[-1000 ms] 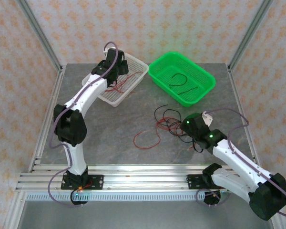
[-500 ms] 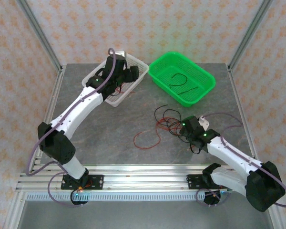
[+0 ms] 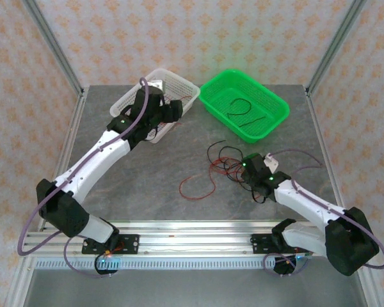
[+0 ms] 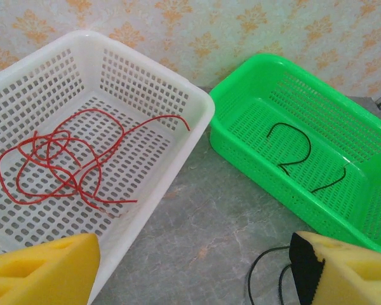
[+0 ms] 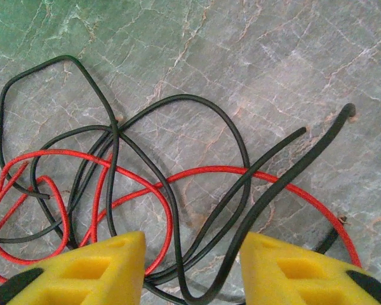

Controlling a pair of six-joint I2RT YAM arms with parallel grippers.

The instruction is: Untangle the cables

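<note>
On the grey marbled table (image 3: pixel 147 173), two containers stand side by side at the far edge. The white perforated plastic basket (image 4: pixel 197 105) holds one thin red cable (image 4: pixel 63 159) in loose overlapping loops. The green perforated plastic basket (image 4: pixel 241 70) holds two short curved black cable pieces (image 4: pixel 298 143). The left gripper (image 4: pixel 190 273) hovers near the white basket's corner, its yellow fingers spread wide with nothing between them. The remaining tangle of red and black cables (image 3: pixel 225 165) lies on the table in front of the green basket. The right gripper (image 5: pixel 193 267) is lowered over this tangle, its jaws parted, with several black strands passing between them unpinched.
</note>
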